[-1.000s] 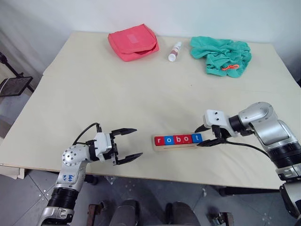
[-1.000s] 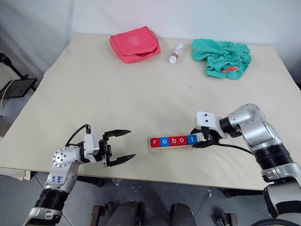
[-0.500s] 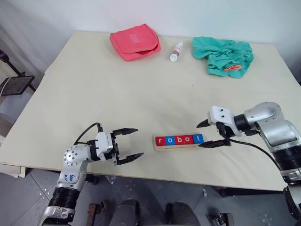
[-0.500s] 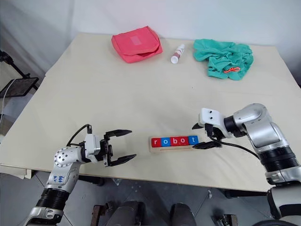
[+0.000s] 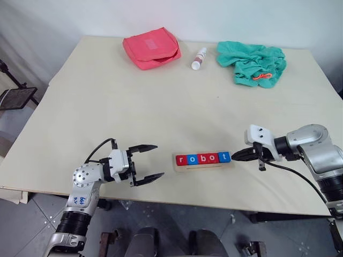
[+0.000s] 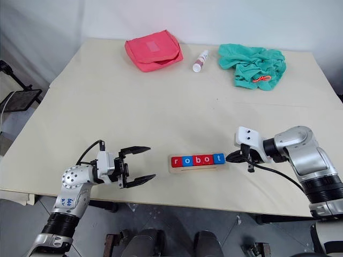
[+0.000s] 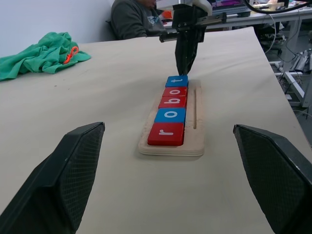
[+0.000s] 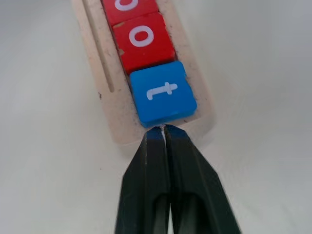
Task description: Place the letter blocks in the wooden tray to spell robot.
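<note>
Five letter blocks lie side by side in the wooden tray (image 5: 202, 166) near the table's front edge and read robot: red r (image 5: 180, 159), blue o (image 5: 192, 159), red b (image 5: 203, 158), red o (image 5: 214, 158), blue t (image 8: 163, 94). My right gripper (image 5: 235, 156) is shut with nothing in it. Its joined tips point at the tray's right end, right at the edge of the t block (image 5: 225, 157); whether they touch it I cannot tell. My left gripper (image 5: 158, 160) stands open and empty to the left of the tray, facing the r end.
At the far side of the table lie a red pouch (image 5: 151, 49), a small white bottle (image 5: 199, 58) and a crumpled green cloth (image 5: 252, 63). In the left wrist view a person (image 7: 136, 19) sits beyond the table. The table's front edge (image 5: 214, 197) runs just below the tray.
My right gripper, which stood open around the tray's t end, has drawn back a little to the right and shut. The left gripper and the blocks have stayed where they were.
</note>
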Available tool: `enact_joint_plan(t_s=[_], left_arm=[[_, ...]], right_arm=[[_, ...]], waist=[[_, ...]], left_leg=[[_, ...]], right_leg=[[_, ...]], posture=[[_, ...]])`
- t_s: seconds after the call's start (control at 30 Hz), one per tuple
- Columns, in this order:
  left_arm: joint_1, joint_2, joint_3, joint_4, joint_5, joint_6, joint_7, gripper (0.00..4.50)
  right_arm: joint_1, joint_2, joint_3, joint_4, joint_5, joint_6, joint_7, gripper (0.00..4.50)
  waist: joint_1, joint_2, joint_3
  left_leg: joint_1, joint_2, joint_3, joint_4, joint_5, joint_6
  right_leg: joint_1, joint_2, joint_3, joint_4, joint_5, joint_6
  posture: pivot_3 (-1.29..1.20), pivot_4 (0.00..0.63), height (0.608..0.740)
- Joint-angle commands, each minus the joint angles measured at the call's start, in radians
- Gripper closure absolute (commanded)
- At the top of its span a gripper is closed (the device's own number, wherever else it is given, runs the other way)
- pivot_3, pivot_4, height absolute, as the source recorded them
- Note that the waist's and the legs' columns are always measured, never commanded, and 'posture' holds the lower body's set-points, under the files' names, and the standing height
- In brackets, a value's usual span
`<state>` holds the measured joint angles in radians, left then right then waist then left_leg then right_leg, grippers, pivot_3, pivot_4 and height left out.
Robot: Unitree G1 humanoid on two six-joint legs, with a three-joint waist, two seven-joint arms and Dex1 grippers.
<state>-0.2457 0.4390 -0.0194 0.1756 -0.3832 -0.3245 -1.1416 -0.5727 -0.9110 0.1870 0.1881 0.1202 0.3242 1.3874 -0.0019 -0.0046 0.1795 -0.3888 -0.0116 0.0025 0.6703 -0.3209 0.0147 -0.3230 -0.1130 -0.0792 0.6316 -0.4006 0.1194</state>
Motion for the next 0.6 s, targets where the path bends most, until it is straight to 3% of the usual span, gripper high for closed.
enact_joint_plan(t_s=[0.03, 0.37, 0.6], left_arm=[[-0.005, 0.002, 0.002, -0.005, 0.002, -0.012, -0.004, 0.00], [-0.013, 0.007, 0.007, 0.004, 0.004, -0.016, -0.011, 0.00], [-0.041, 0.011, 0.009, 0.050, 0.012, -0.037, -0.023, 0.00]], right_arm=[[-0.010, 0.011, -0.016, -0.013, 0.008, -0.005, -0.012, 4.45], [-0.009, 0.030, -0.023, -0.023, 0.020, 0.009, -0.028, 4.45], [0.048, -0.015, -0.080, -0.054, 0.027, 0.011, -0.077, 4.45]], waist=[[0.000, 0.000, 0.000], [0.001, 0.000, 0.000], [0.001, 0.000, 0.000]], left_leg=[[0.000, 0.000, 0.000, 0.000, 0.000, 0.000], [0.000, 0.000, 0.000, 0.000, 0.000, 0.000], [0.000, 0.000, 0.000, 0.000, 0.000, 0.000]], right_leg=[[0.000, 0.000, 0.000, 0.000, 0.000, 0.000], [0.000, 0.000, 0.000, 0.000, 0.000, 0.000], [0.000, 0.000, -0.001, 0.000, 0.000, 0.000]], posture=[[0.00, 0.150, 0.740], [0.00, 0.150, 0.740], [0.00, 0.150, 0.740]])
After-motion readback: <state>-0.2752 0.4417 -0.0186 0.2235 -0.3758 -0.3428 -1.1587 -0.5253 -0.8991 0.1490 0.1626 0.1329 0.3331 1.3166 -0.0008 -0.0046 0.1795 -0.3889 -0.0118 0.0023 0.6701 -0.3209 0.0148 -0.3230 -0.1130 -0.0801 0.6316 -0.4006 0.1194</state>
